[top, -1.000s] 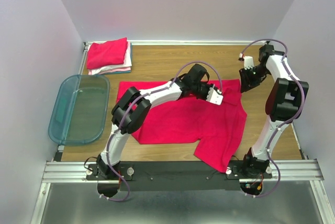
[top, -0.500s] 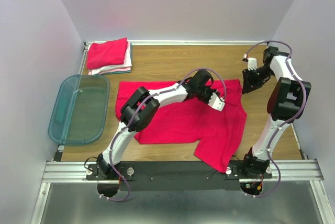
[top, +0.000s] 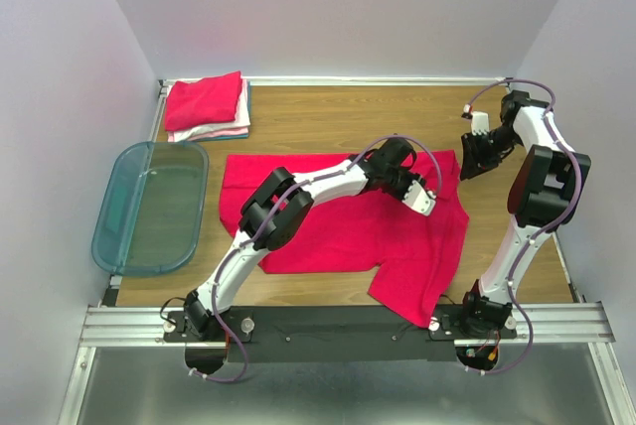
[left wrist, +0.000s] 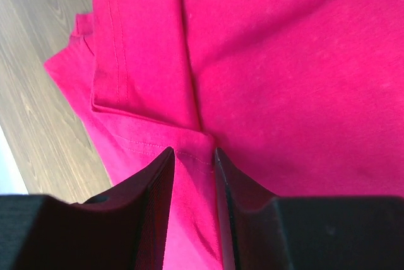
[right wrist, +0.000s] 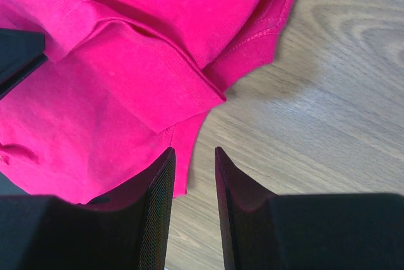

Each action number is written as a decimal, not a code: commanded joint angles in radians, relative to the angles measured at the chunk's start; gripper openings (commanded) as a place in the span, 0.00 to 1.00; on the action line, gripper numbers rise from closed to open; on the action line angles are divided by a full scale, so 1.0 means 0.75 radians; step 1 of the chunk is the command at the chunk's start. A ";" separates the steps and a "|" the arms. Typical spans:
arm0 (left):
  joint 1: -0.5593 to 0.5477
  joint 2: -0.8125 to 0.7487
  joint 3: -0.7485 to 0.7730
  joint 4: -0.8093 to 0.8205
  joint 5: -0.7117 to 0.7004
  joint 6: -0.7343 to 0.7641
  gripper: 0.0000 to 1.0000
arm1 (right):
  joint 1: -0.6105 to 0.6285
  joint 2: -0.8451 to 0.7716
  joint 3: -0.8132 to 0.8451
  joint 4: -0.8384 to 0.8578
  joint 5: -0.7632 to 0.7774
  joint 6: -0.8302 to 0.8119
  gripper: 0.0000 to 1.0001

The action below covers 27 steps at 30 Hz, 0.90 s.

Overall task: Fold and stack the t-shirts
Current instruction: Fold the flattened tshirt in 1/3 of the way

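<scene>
A bright red-pink t-shirt [top: 338,231] lies spread across the middle of the wooden table. My left gripper [top: 423,197] hovers over its right shoulder area, jaws open. In the left wrist view the left gripper [left wrist: 192,152] stands above a stitched hem of the red cloth [left wrist: 303,62], beside a folded-over sleeve [left wrist: 145,49]. My right gripper [top: 474,159] is open just past the shirt's far right corner. In the right wrist view the right gripper [right wrist: 192,150] straddles the shirt's edge [right wrist: 95,81] and bare wood [right wrist: 315,93]. A stack of folded t-shirts [top: 206,105], red on top, sits at the far left corner.
A translucent teal plastic bin [top: 151,207] stands at the left edge of the table. White walls close in the table on three sides. Bare wood [top: 338,117] shows between the stack and the right arm.
The left arm has come down lower over the shirt, its gripper moving closer to the cloth. The right gripper has stayed almost in place.
</scene>
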 commanded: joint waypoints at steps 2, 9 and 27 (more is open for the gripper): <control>-0.014 0.048 0.055 -0.057 -0.074 0.021 0.39 | -0.022 0.028 0.043 -0.030 -0.025 -0.009 0.38; -0.018 0.075 0.094 -0.090 -0.093 0.029 0.32 | -0.031 0.036 0.043 -0.030 -0.025 -0.007 0.38; 0.011 -0.162 -0.063 -0.088 0.136 -0.018 0.00 | -0.037 0.001 0.010 -0.032 -0.009 -0.025 0.38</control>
